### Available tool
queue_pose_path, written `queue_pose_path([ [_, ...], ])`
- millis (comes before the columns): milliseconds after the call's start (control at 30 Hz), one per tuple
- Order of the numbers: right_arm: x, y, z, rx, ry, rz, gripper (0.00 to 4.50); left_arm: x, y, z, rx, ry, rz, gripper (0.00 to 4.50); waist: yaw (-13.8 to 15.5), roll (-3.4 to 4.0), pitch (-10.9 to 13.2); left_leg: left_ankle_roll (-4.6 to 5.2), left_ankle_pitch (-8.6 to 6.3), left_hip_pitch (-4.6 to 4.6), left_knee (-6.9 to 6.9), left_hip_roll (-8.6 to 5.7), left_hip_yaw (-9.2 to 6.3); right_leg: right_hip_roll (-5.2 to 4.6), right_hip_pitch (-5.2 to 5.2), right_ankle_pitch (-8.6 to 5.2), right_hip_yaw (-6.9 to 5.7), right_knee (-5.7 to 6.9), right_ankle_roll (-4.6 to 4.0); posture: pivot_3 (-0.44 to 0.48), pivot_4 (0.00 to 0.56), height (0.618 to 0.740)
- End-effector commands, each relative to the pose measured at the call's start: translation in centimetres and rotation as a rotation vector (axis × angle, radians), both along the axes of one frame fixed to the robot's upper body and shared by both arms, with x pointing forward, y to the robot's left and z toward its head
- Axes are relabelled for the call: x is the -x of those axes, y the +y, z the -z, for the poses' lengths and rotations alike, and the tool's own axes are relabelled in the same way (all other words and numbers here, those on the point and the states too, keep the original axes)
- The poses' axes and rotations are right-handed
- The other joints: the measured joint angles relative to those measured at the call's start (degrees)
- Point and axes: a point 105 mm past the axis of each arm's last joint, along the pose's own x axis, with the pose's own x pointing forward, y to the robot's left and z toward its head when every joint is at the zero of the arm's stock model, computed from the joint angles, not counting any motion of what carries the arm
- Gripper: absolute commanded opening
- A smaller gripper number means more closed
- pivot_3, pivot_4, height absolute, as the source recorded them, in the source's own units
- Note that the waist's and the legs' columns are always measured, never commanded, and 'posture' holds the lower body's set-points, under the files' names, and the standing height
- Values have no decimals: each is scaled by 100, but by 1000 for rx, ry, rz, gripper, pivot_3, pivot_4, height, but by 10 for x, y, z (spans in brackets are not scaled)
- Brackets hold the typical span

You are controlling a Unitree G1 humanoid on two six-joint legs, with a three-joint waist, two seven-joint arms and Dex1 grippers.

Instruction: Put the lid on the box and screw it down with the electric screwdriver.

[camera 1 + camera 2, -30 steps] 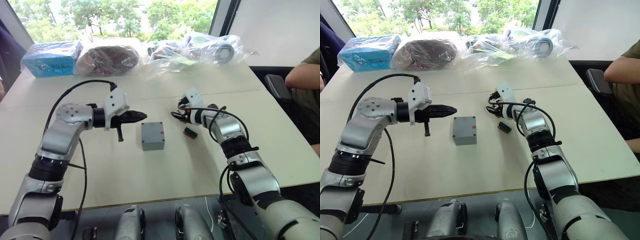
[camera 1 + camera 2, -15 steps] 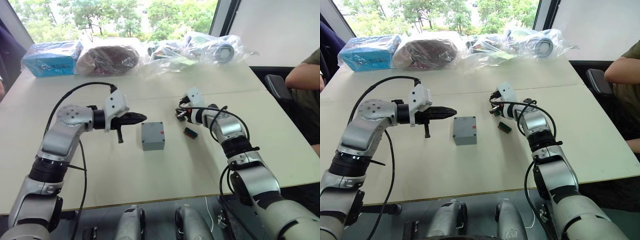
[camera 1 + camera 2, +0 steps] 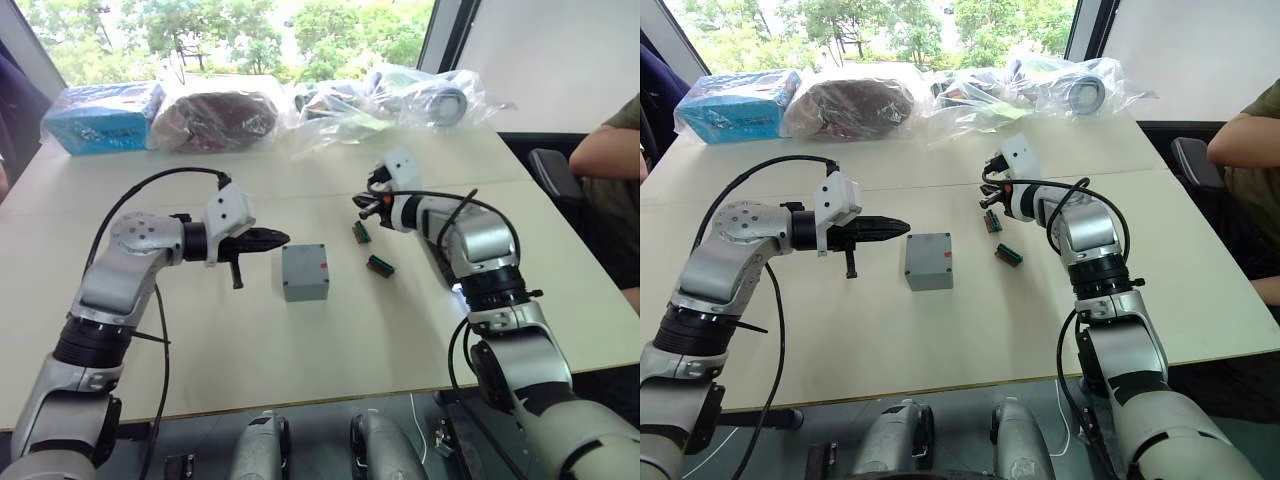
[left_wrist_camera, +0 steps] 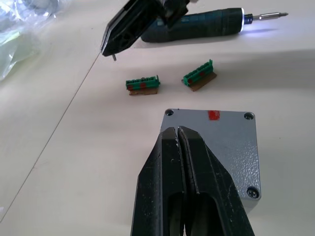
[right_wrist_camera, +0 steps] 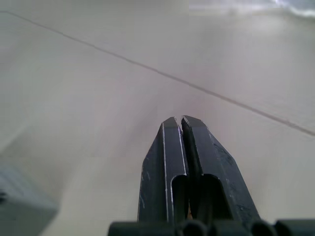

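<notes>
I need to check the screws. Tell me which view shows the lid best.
The left wrist view: the lid sits on the box, close up, with its red mark and corner screw holes plain. Both eye views show it small, between the arms; the right wrist view catches a blurred grey corner.

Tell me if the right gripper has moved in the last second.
Yes. The right gripper has lifted and pulled back toward the far bags, uncovering a second green connector; the box stayed put.
</notes>
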Motion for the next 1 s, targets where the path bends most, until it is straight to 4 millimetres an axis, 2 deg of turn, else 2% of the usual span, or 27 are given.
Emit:
queue_pose_path([
  [33, 30, 22, -10, 8, 13, -120, 9, 2, 3, -10, -2, -42, 1, 0, 6, 0, 0, 0, 0, 0, 0, 0, 0, 0, 0, 0, 0, 0, 0, 0, 150, 740],
  [167, 51, 38, -3, 36, 45, -191, 9, 2, 4, -10, -7, -36, 4, 0, 14, -1, 0, 0, 0, 0, 0, -1, 0, -1, 0, 0, 0, 1, 0, 0, 150, 740],
  [300, 59, 42, 6, 63, 66, -207, 9, 3, 4, -10, -12, -33, 9, 0, 13, -1, 0, 0, 0, 0, 1, -2, 0, -1, 0, 0, 0, 1, 0, 0, 150, 740],
  [700, 49, 46, 13, 70, 76, -186, 9, 5, 3, -8, -16, -32, 16, 0, 9, -1, 0, 0, 0, 0, 1, -2, 0, 0, 0, 0, -1, 0, 0, 0, 150, 740],
  [1000, 52, 53, 12, 72, 67, -219, 9, 6, 4, -8, -18, -32, 11, 0, 8, -1, 0, 0, 0, 0, 1, -1, 0, 0, 0, 0, -1, 0, 0, 0, 150, 740],
])
